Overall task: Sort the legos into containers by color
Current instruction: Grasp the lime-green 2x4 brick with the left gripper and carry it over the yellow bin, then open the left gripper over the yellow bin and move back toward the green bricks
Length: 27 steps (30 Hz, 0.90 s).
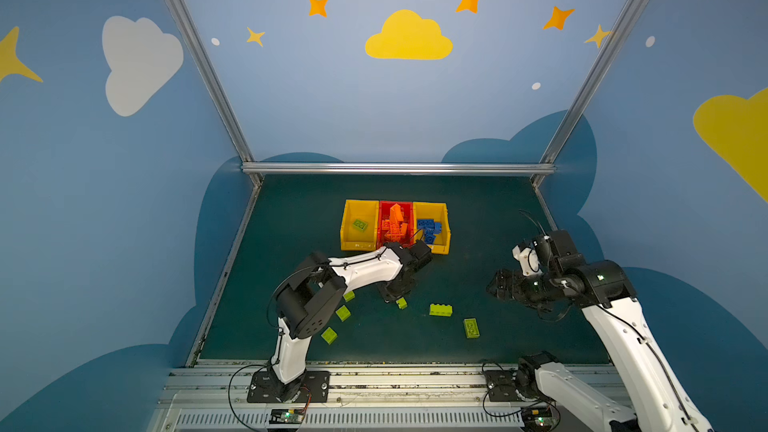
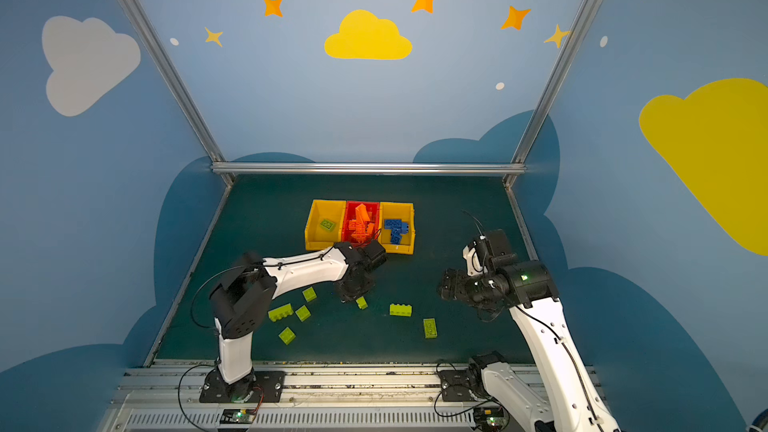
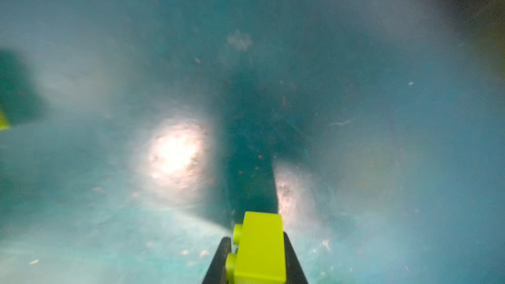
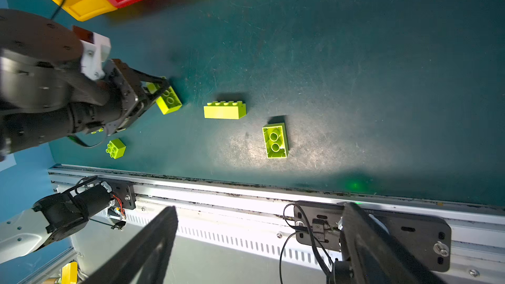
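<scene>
The orange legos (image 1: 394, 224) and blue legos (image 1: 430, 229) are binned, one green (image 1: 360, 224) too — six greens (image 1: 440, 310) are left loose, a seventh (image 4: 169, 102) clamped in the left gripper (image 4: 159, 90) at the red bin's (image 1: 395, 203) 6 o'clock, the right gripper (image 1: 496, 286) spread empty.

I can read no words, numbers, brand names or signs in any of my camera views. A small white patch (image 1: 432, 248) on the front wall of one yellow bin (image 1: 442, 245) is too tiny to read.
</scene>
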{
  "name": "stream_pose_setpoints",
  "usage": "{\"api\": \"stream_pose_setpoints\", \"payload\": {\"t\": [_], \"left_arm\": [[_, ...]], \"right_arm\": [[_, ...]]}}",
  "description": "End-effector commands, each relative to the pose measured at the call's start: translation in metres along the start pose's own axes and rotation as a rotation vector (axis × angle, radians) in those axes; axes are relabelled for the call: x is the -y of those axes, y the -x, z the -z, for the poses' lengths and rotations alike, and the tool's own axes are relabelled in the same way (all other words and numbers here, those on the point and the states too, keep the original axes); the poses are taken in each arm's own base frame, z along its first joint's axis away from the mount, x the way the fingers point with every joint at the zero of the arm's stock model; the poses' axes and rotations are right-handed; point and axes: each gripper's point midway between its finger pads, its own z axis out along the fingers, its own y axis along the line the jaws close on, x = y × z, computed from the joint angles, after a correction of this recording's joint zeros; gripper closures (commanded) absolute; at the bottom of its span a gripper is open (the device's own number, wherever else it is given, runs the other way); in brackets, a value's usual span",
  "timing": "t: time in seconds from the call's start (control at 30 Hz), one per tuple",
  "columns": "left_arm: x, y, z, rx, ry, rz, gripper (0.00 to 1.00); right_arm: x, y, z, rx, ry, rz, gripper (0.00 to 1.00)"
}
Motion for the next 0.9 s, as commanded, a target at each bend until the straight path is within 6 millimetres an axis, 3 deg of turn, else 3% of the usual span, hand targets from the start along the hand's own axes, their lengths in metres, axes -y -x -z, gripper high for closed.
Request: {"api": "stream_pose_setpoints", "payload": {"t": [0.0,0.17,0.33,0.57,0.87], "left_arm": [[-0.005,0.031,0.038,0.057,-0.014,-0.020,0.90],[-0.005,0.091,0.076,0.137,-0.021,-0.034,0.88],[-0.011,0.149,0.091,0.194,0.035,-0.076,0.87],[-0.016,0.209,0.087,0.233,0.084,-0.075,0.86],[-0.001,0.242,0.062,0.212,0.060,-0.097,0.81]], "right_arm": [[-0.005,0.008,0.007,0.029,0.015,0.003,0.08],[-0.008,0.019,0.006,0.055,0.021,-0.015,0.08],[-0.010,0.027,0.003,0.062,0.026,-0.035,0.08],[-0.008,0.037,0.003,0.068,0.000,-0.048,0.08],[-0.006,0.044,0.008,0.078,-0.025,-0.063,0.08]]}}
